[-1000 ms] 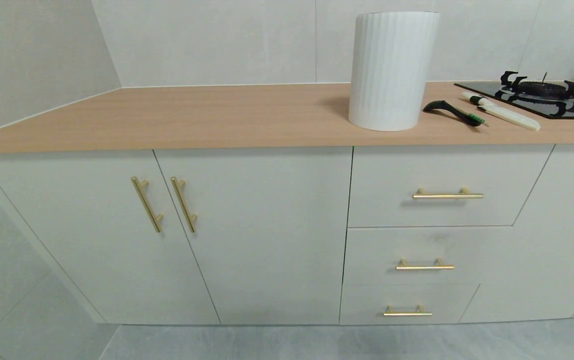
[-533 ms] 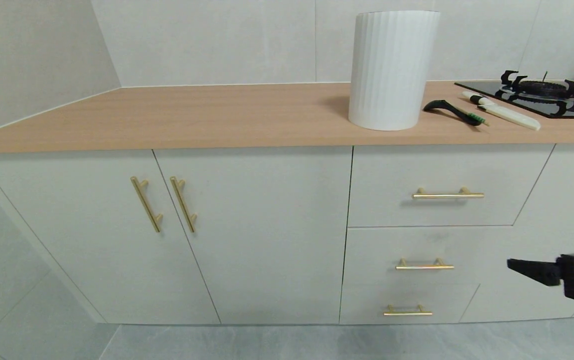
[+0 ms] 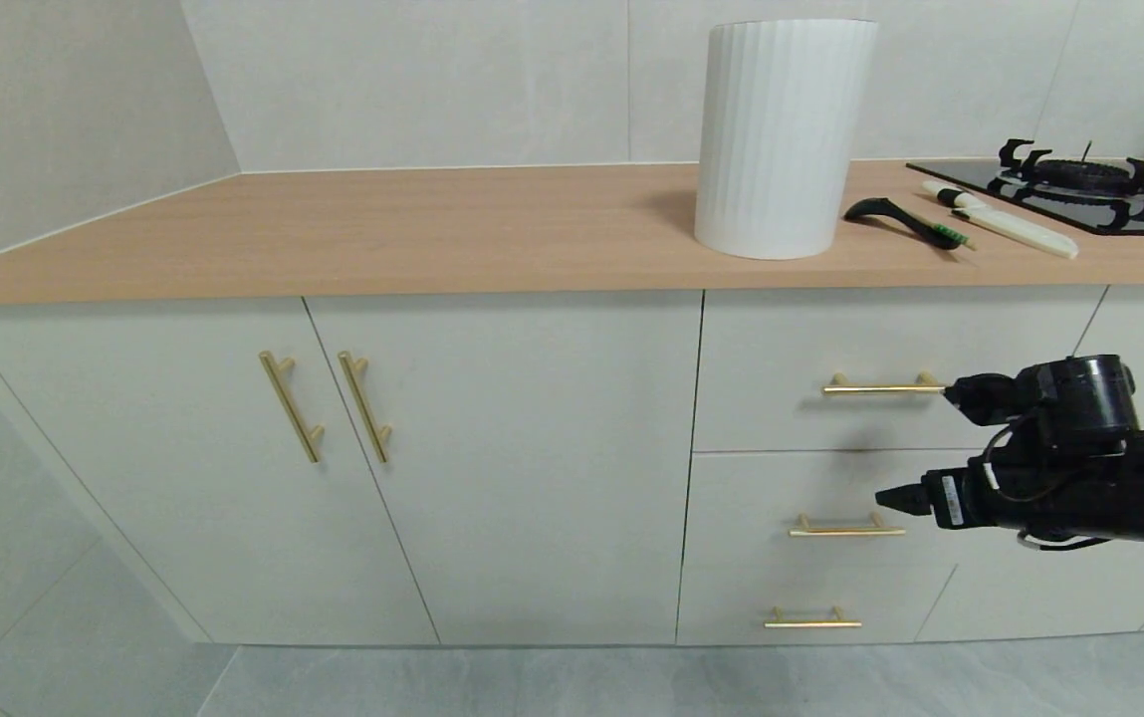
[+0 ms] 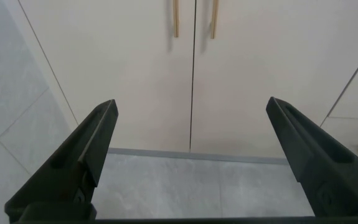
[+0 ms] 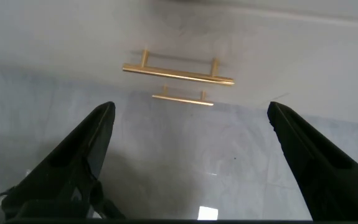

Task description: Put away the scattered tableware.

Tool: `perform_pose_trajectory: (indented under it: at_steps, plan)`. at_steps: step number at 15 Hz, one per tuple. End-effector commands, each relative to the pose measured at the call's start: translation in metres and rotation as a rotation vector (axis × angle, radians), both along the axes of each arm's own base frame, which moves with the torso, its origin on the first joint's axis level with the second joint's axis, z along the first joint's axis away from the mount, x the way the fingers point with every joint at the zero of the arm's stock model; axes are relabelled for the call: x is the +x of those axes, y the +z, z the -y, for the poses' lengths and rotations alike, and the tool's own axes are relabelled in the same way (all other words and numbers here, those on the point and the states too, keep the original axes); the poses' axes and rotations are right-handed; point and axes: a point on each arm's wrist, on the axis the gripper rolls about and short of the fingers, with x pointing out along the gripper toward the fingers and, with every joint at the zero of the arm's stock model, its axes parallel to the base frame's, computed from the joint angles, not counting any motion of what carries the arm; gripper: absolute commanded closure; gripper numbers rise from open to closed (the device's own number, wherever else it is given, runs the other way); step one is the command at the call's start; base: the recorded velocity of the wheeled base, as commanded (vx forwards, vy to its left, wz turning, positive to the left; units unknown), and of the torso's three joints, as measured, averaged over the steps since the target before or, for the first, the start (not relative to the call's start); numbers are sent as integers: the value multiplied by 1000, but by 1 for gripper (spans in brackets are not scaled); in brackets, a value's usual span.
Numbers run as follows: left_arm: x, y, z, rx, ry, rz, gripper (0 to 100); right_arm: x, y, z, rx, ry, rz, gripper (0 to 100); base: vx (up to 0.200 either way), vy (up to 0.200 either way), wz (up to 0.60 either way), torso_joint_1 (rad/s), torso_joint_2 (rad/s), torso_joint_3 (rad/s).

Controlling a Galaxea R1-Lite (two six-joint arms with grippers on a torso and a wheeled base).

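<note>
Two utensils lie flat near the front edge of the counter (image 3: 432, 229): a black curved-handled tool (image 3: 905, 223) with a green tip, just right of the upright white ribbed cylinder (image 3: 779, 139), and a cream knife-shaped piece (image 3: 1005, 223) angled alongside.

I read the counter (image 3: 382, 229) as wood-grain, matt and smooth. The canister (image 3: 781, 139) near its front edge is white, ribbed and matt. At the right end, the hob (image 3: 970, 177) looks like glossy black glass and its grate (image 3: 1079, 177) like dull black metal. The peeler (image 3: 895, 219) seems to be black plastic, the knife (image 3: 1015, 227) cream plastic. The doors (image 3: 512, 448) are smooth, pale and matt, with handles (image 3: 892, 389) of brass-coloured metal. The floor (image 3: 631, 682) is grey matt tile. The right gripper (image 3: 915, 443) is matt black.
</note>
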Motion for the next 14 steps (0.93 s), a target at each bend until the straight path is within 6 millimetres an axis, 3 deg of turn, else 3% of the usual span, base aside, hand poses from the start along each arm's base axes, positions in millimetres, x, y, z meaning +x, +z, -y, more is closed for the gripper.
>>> perform_pose_trajectory:
  at_steps: [1, 8, 14]
  plan:
    - [0, 0, 0, 0, -1, -1, 0, 18, -45, -9, -41, -10, -79, 0, 0, 0, 0, 0, 0, 0]
    - [0, 0, 0, 0, 1, 0, 0, 38, -91, -10, -82, -66, -25, 0, 0, 0, 0, 0, 0, 0]
    - [0, 0, 0, 0, 1, 0, 0, 55, -116, -12, -107, -130, 87, 0, 0, 0, 0, 0, 0, 0]
